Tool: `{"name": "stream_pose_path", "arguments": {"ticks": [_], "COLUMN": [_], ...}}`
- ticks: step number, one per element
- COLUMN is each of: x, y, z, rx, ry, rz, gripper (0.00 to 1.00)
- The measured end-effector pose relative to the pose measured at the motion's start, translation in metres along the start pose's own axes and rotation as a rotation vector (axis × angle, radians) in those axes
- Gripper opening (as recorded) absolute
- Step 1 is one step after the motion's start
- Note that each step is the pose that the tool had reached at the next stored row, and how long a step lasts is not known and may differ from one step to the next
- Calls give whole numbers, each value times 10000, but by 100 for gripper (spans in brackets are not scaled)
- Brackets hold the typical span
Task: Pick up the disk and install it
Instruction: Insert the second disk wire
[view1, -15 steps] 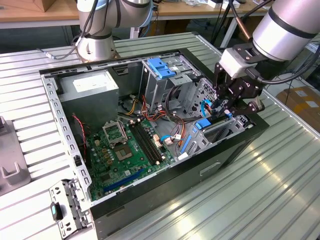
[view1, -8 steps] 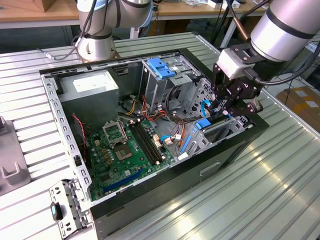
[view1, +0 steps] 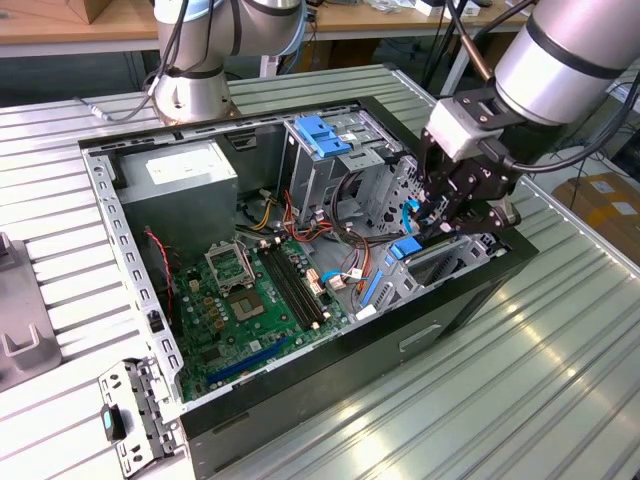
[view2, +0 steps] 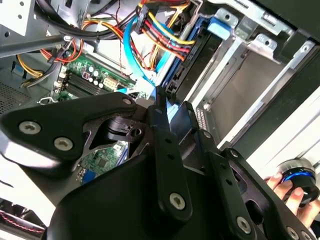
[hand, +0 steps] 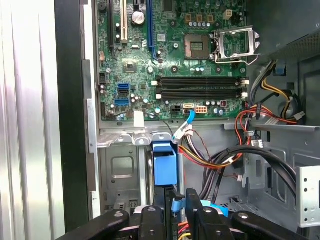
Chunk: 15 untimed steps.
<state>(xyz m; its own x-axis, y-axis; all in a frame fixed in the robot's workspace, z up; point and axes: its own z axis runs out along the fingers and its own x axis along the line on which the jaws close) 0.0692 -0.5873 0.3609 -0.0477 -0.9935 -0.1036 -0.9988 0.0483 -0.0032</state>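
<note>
The gripper (view1: 437, 222) hangs inside the open case (view1: 330, 385), over the drive bay at the case's corner. Its fingers stand narrow and close together, with a strip of light-blue plastic showing beyond the gap between them in both wrist views (view2: 174, 111) (hand: 182, 202). That strip looks like the carrier edge of the disk (hand: 165, 165). The disk stands on edge and runs straight out from the fingertips into the bay slot, its far blue end just beyond them (view2: 220, 26). In the exterior view its blue end (view1: 405, 248) shows just below the gripper. The motherboard (view1: 250, 300) lies further out past the disk, and bundled wires (hand: 220, 160) run beside the gripper. The case rests on a ribbed metal table (view1: 520, 390), with a loose bracket (view1: 135, 415) lying well away from the gripper by the opposite corner. A second arm's base (view1: 195, 85) stands behind the case, with wooden benches further back. The second wrist view shows a person's hand (view2: 285, 189) on a round blue-ringed knob (view2: 296, 177) outside the case. The first wrist view shows the empty processor socket (hand: 235, 42) and memory slots (hand: 200, 86).
</note>
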Motion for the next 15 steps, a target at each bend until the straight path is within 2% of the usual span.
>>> {"name": "stream_pose_path", "arguments": {"ticks": [12,13,15], "x": [1,1,1], "y": [13,12,13], "z": [2,2,3], "rx": [0,0,0], "ry": [0,0,0], "rz": [-1,-1,-1], "gripper": [31,30,17]}}
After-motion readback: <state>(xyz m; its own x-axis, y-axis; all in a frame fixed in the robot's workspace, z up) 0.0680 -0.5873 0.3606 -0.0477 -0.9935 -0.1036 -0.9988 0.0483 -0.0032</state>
